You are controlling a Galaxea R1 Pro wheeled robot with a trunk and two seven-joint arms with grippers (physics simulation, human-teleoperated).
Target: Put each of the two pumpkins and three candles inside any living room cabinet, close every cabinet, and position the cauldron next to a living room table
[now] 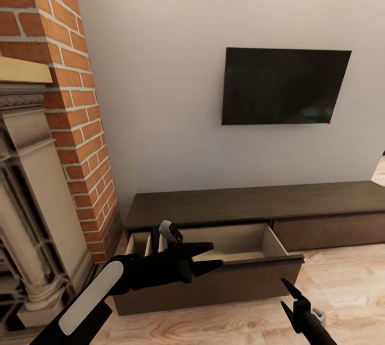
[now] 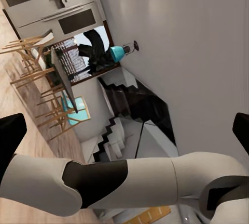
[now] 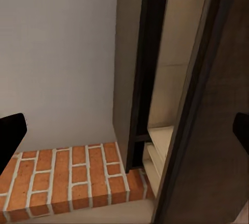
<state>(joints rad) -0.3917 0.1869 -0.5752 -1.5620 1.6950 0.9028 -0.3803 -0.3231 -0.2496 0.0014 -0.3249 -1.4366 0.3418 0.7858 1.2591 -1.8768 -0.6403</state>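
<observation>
The cabinet [image 1: 251,203] is a long low dark-brown unit along the wall. Its left drawer [image 1: 243,241] is pulled out, showing pale wood walls; what I can see of its inside holds nothing, and its floor is partly hidden. My left gripper [image 1: 216,255] hovers open just above the drawer's front edge with nothing between its fingers. My right gripper [image 1: 283,292] is open and empty, low in front of the drawer's right corner. In the right wrist view the open gripper [image 3: 124,130] faces the cabinet's end [image 3: 129,78] and the drawer [image 3: 161,146]. The pumpkins, candles, cauldron and table are out of view.
A brick chimney [image 1: 80,120] with a stone fireplace surround [image 1: 32,201] stands close at the left. A black TV [image 1: 283,86] hangs above the cabinet, whose right drawer front [image 1: 326,230] is flush. The left wrist view looks past my right arm [image 2: 104,182] at dining chairs [image 2: 46,78].
</observation>
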